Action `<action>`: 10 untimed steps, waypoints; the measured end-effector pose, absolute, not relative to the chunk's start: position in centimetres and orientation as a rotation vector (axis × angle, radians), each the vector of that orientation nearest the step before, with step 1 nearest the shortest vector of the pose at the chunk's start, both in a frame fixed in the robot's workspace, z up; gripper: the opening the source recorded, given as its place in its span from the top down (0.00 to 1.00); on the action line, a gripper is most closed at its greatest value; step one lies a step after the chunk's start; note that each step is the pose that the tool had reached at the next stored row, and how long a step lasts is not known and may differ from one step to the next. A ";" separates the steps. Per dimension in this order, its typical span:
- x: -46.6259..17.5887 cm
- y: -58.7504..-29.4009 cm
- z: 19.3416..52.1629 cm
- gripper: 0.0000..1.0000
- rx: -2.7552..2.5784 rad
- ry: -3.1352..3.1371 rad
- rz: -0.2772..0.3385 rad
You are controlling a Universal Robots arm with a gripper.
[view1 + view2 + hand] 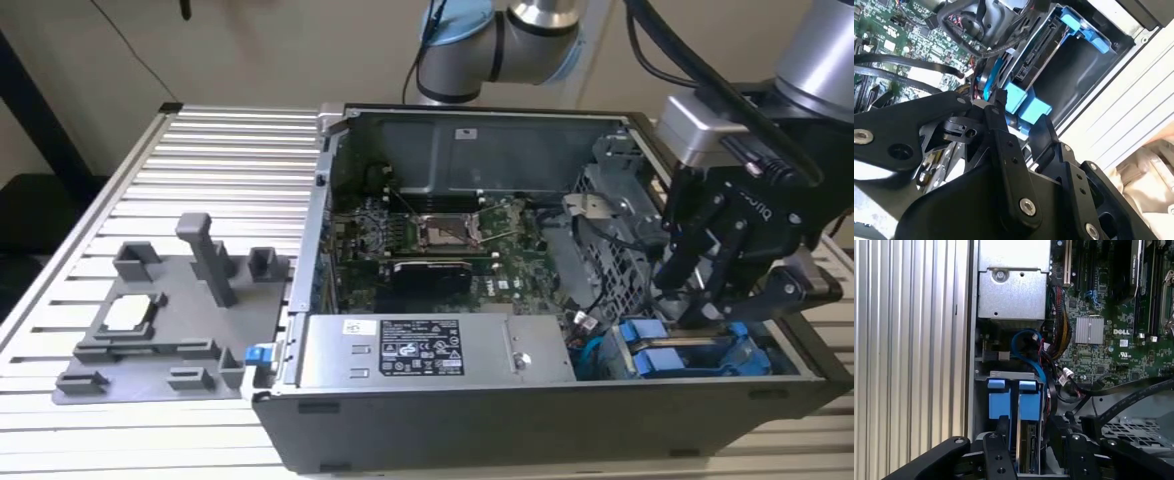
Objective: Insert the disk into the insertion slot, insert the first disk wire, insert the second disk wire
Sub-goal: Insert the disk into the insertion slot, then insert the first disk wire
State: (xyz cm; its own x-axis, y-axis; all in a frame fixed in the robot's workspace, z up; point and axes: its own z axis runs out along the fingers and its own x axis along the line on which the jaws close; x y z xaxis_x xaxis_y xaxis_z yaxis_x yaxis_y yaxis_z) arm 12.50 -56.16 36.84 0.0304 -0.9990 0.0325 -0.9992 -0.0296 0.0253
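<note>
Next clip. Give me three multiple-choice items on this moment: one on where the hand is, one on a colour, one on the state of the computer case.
1. Where is the hand in the exterior view?
A. Over the grey fixture beside the case
B. By the drive carriers, in the case's corner on the exterior view's right
C. Over the middle of the circuit board

2. What colour are the drive carriers?
A. Red
B. Blue
C. Yellow

3. How is the computer case?
A. Open, with its insides exposed
B. Closed by a side panel
C. Covered with a cloth

Answers:
1 B: the hand hangs right by the carriers at that corner.
2 B: they are bright blue in the exterior view and in both wrist views.
3 A: the motherboard shows plainly from above.
</note>
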 end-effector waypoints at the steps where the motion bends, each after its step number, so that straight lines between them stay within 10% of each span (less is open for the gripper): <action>1: 12.6 -56.2 36.8 0.53 2.225 -2.160 0.009; 10: 13.4 -56.1 36.8 0.53 2.228 -2.162 0.007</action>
